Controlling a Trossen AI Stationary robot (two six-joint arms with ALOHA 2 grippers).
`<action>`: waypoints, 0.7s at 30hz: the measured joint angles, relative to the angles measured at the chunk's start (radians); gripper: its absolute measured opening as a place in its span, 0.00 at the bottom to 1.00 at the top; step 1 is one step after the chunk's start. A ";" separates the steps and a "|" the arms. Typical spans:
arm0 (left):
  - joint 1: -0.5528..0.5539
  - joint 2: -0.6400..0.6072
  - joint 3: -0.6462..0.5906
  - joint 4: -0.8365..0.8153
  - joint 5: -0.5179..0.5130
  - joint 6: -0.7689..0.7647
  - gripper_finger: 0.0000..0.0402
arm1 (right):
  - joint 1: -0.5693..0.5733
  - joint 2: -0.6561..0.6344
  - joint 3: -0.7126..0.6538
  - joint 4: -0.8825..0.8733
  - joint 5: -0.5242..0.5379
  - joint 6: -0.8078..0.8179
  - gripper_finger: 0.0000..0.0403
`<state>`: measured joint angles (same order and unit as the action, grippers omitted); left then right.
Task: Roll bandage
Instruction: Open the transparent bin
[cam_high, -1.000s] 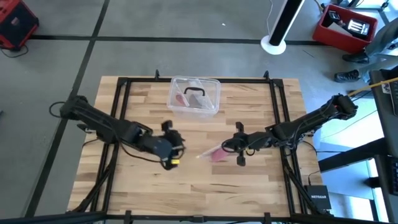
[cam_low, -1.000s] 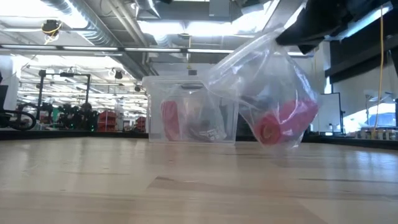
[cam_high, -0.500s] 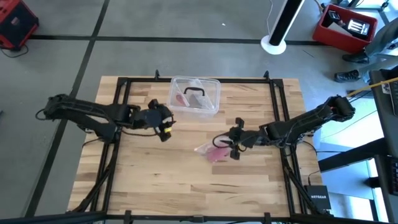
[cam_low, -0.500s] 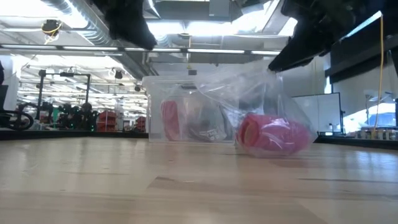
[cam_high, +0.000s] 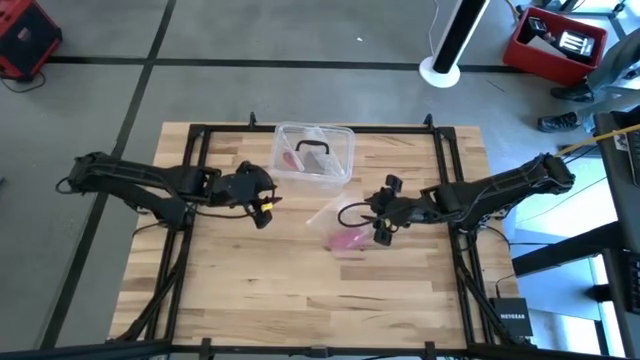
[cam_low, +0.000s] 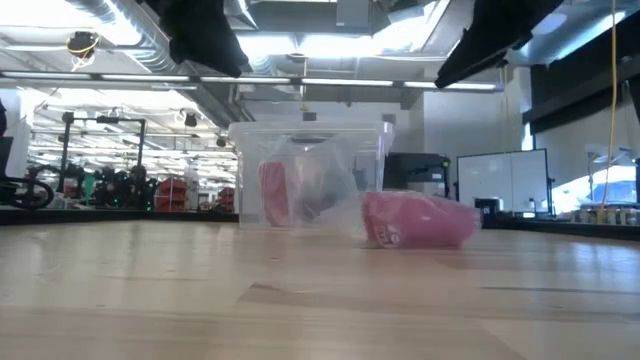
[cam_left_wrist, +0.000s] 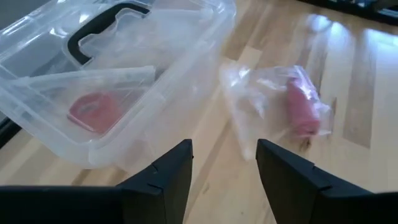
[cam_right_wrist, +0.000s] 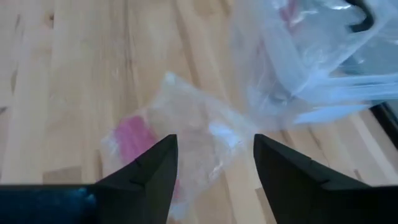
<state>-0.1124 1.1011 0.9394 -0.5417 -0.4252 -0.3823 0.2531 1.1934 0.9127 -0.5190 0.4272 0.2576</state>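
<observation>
The bandage (cam_high: 347, 239) is a small pink roll inside a clear plastic bag (cam_high: 328, 216), lying on its side on the table near the middle; it also shows in the low view (cam_low: 416, 220) and both wrist views (cam_left_wrist: 301, 109) (cam_right_wrist: 132, 140). My right gripper (cam_high: 381, 214) hangs open above the table just right of the bag, and the bag lies beyond its fingers (cam_right_wrist: 214, 143). My left gripper (cam_high: 262, 201) hovers open to the bag's left, beside the box (cam_left_wrist: 224, 149).
A clear plastic box (cam_high: 313, 154) with a black handle stands at the table's far middle, holding a pink item (cam_left_wrist: 93, 112) and crumpled clear plastic. A black frame (cam_high: 200, 130) borders the wooden table. Bare wood lies in front of the bag.
My right gripper has opened, let go of the bag and risen, drawing back a little toward the far right. The bag with the roll, hanging lifted before, has dropped and now lies slack on the table. My left gripper has gone toward the far edge, up beside the box.
</observation>
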 joint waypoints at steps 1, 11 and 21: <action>-0.003 0.000 0.000 -0.001 0.000 0.005 0.42 | 0.000 0.000 0.000 0.002 0.016 0.006 0.53; 0.113 -0.107 0.000 0.000 -0.001 0.121 0.42 | -0.173 -0.010 -0.001 0.091 0.067 -0.116 0.53; 0.365 -0.133 0.000 -0.054 0.058 0.185 0.42 | -0.621 0.009 -0.058 0.269 -0.399 -0.190 0.53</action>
<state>0.2527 0.9682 0.9394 -0.5956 -0.3676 -0.1972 -0.3683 1.2028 0.8547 -0.2500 0.0285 0.0677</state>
